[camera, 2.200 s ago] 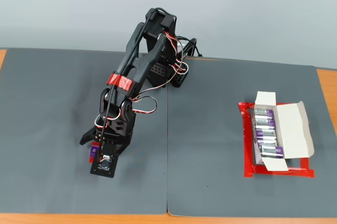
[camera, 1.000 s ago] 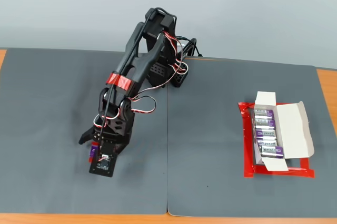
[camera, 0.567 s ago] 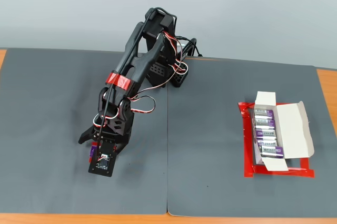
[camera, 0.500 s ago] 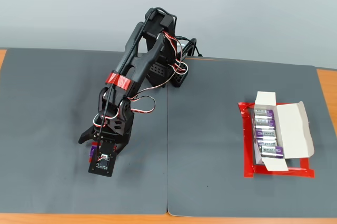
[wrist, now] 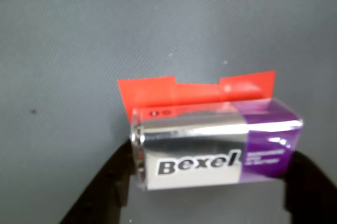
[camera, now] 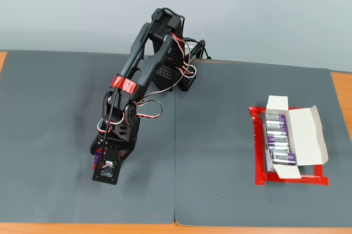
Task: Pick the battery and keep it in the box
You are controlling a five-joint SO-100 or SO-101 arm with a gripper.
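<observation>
**Fingers closed on the battery at the pickup spot**

The battery (wrist: 216,148) lies lengthwise between the two dark fingers of the gripper (wrist: 210,182), one finger at each short end, so the squeeze runs along its long axis and the label stays clear. In the wrist view both fingers appear pressed against the ends, so I judge it gripped (whether it has left the mat I cannot tell). A red tape patch (wrist: 195,92) shows just behind it, seemingly marking the pickup spot. In the fixed view the gripper (camera: 99,154) sits low over the grey mat (camera: 55,107) on the left, while the box (camera: 291,140), already holding several similar packs inside its red tape frame (camera: 258,176), is well apart on the right.
</observation>
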